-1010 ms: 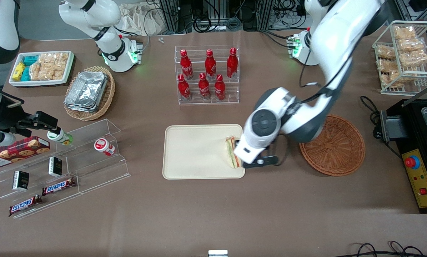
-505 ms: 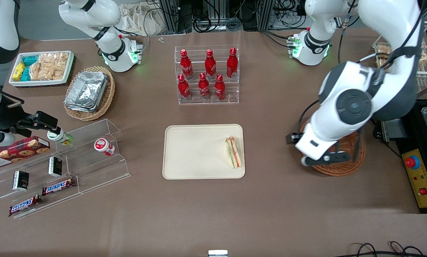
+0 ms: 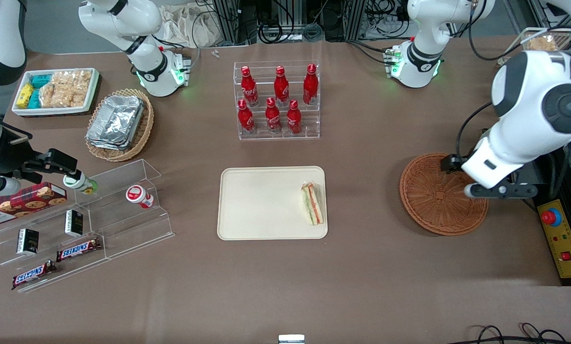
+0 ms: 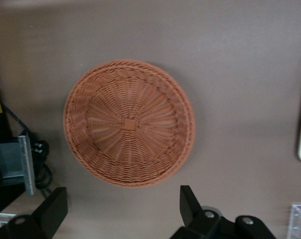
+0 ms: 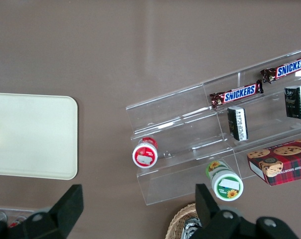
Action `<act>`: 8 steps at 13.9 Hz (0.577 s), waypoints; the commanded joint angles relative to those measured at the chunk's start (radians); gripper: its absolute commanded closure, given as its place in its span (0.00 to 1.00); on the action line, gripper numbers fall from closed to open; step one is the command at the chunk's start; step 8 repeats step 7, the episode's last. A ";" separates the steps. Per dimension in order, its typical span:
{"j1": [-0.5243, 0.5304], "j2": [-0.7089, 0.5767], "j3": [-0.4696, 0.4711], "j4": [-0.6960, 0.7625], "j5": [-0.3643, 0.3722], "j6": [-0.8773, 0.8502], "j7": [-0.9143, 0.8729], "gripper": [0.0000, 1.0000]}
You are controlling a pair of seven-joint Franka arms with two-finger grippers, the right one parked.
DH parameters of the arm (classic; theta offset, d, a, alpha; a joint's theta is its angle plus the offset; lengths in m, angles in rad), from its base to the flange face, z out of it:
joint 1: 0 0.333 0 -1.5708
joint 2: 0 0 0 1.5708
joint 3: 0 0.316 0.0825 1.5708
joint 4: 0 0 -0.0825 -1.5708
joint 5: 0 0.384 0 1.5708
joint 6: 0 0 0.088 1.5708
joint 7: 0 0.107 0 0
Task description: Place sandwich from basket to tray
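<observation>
Now the sandwich [image 3: 312,211] lies on the tray [image 3: 261,203], near its edge — a bump might knock it off. Open and empty, the gripper [image 4: 121,211] hangs over the basket [image 3: 436,200].

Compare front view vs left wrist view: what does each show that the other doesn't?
Front only: the sandwich lying on the tray, toward its end nearer the basket, plus the red bottles in their rack. Both: the tool, fingers open and holding nothing, above the basket; the basket, with nothing in it, and the tray's edge.
</observation>
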 commanded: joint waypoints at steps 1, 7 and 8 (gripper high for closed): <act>-0.011 -0.071 0.061 -0.093 -0.016 0.050 0.125 0.00; -0.012 0.027 0.078 0.078 -0.015 -0.062 0.202 0.00; -0.012 0.027 0.078 0.078 -0.015 -0.062 0.202 0.00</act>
